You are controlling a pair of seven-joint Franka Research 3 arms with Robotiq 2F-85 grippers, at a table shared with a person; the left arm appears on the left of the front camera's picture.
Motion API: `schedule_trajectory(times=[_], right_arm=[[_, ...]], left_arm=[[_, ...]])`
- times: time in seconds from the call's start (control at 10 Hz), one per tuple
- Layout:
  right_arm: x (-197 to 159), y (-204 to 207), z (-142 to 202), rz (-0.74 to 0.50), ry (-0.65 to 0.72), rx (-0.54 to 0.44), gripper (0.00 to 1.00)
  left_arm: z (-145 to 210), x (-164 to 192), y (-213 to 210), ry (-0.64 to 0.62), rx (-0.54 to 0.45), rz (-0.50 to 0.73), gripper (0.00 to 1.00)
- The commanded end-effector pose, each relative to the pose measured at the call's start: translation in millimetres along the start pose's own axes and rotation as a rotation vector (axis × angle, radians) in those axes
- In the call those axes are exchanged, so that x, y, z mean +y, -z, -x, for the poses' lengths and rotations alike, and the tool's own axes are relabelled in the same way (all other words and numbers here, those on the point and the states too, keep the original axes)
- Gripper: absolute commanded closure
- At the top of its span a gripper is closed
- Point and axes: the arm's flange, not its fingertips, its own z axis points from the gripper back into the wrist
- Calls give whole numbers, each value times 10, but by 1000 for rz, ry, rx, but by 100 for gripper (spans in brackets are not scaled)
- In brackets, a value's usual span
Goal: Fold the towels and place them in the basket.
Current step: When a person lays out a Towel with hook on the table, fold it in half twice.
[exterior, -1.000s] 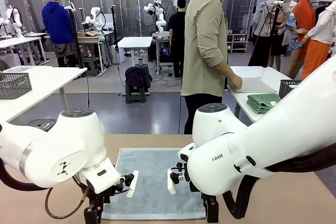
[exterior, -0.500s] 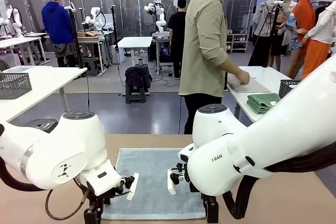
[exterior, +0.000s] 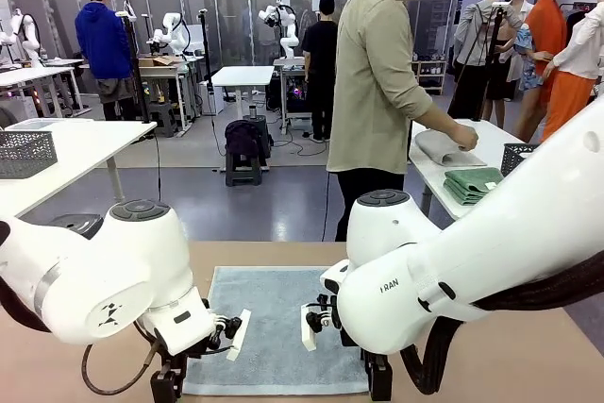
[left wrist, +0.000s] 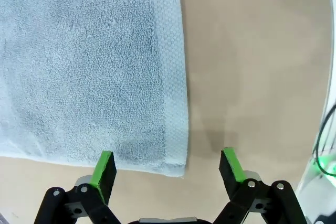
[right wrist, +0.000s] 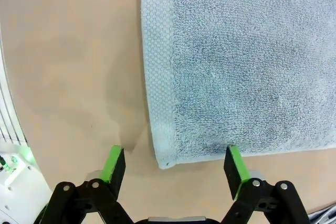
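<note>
Tan table [exterior: 264, 254] in an open lab, with one pale grey-blue towel [exterior: 274, 327] lying flat at its 6 o'clock edge. The left gripper [left wrist: 168, 163] and right gripper [right wrist: 175, 160], both spread wide and empty, straddle its near corners. A shallow descent could pinch only the hem, letting the cloth slip.

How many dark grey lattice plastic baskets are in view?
2: one dark grey lattice-mesh plastic basket on the left white table, a second basket on the right white table beside folded dark green towels. Others may be hidden.
</note>
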Motion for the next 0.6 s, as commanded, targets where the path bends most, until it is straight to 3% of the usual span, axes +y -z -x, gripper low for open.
schedule_trajectory(times=[0.0, 0.3, 0.4, 0.5], right_arm=[[-18, 58, 40, 13, -22, -24, 5], [-24, 64, 45, 14, -25, -30, 5], [-31, 66, 47, 2, -19, -32, 25], [-31, 69, 48, 18, -26, -29, 25]], left_arm=[[19, -29, 97, -27, 21, -40, 0], [9, -11, 117, -40, 21, -43, 0], [1, -3, 121, -37, 25, -41, 20], [-8, 2, 121, -37, 25, -46, 20]])
